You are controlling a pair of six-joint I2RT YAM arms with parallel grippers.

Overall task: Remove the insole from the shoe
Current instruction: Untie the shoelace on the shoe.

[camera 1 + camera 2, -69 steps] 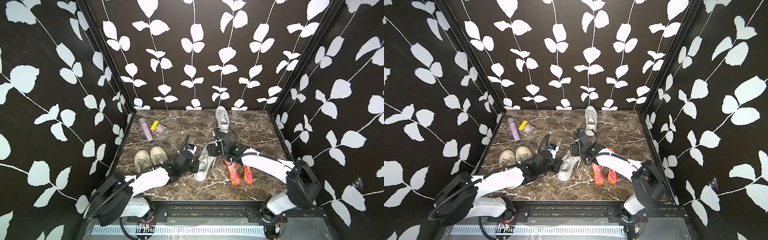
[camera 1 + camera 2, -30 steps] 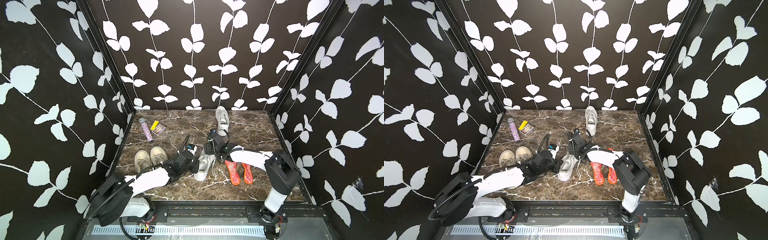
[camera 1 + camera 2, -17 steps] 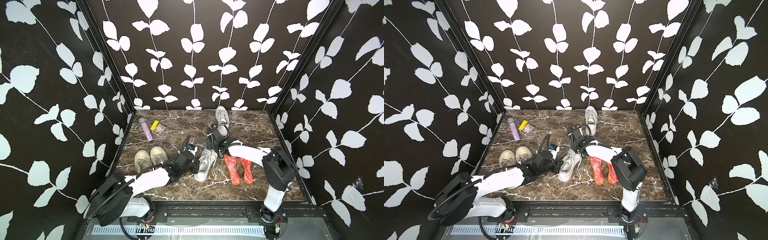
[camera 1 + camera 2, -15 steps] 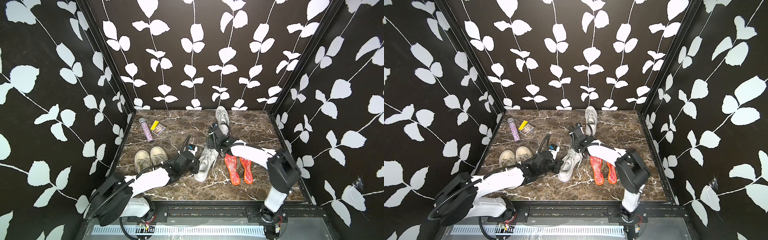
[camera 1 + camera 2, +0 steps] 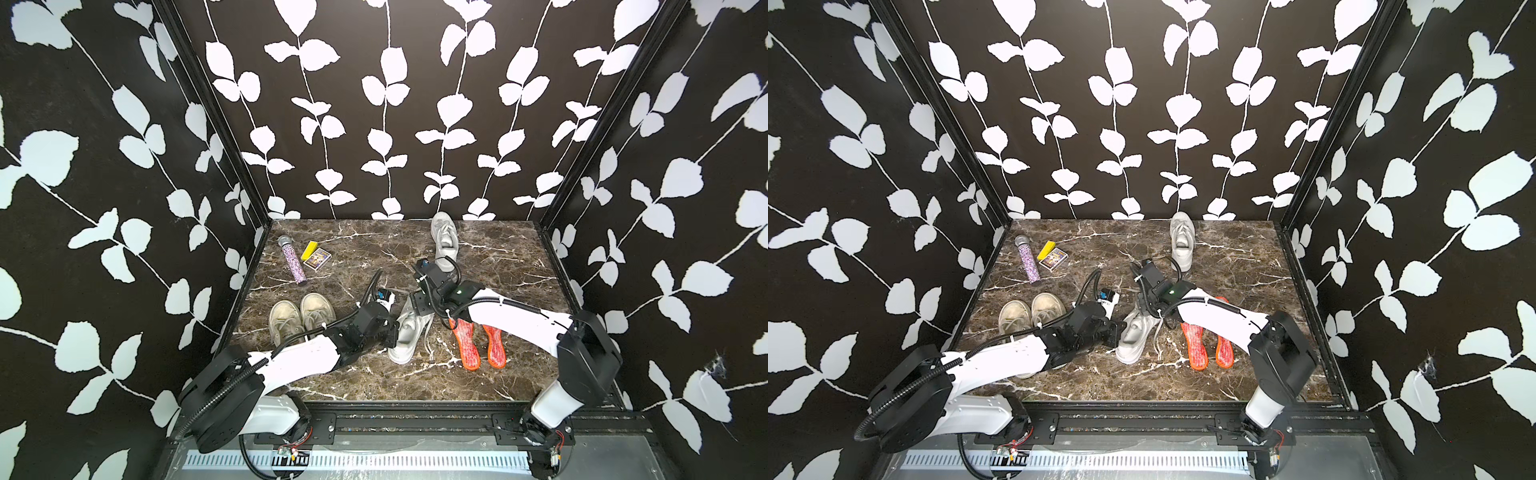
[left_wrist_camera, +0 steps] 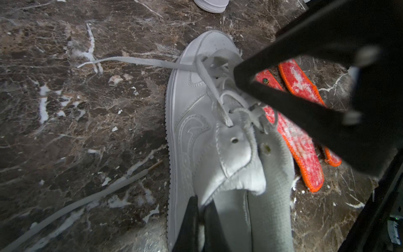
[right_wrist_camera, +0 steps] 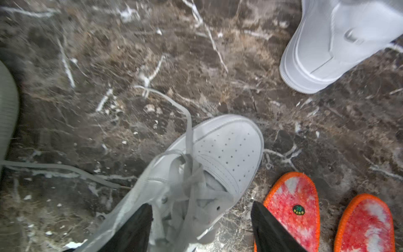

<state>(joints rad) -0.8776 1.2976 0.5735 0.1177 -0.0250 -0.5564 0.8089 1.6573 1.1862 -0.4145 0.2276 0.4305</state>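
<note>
**Inspector:** The position of the work is to be stated.

**Examiner:** The white shoe (image 5: pixel 409 332) is found near the middle of the marble table (image 5: pixel 353 257). Two orange insoles (image 7: pixel 292 209) lie flat just to its right. Whether another insole sits inside cannot be told, as the interior is hidden.

**Inspector:** And the grippers?

**Examiner:** The left gripper (image 6: pixel 200 205) is seen clamped on the shoe's collar wall, with its fingers together on the edge. The right gripper (image 7: pixel 200 205) is held with its fingers apart, straddling the laced middle of the shoe. Nothing is gripped by it.

**Inspector:** What is judged necessary for this step to be done well?

**Examiner:** The collar clamp should be kept firm so that the shoe is pinned to the table. The loose laces (image 6: pixel 209 87) are judged a snag risk and should be cleared first. The right fingers should be narrowed and entered through the mouth at the heel end, not over the lacing. Any insole found should be pinched at its heel edge and peeled upward slowly, so that the shoe is not dragged onto the orange pair.
</note>
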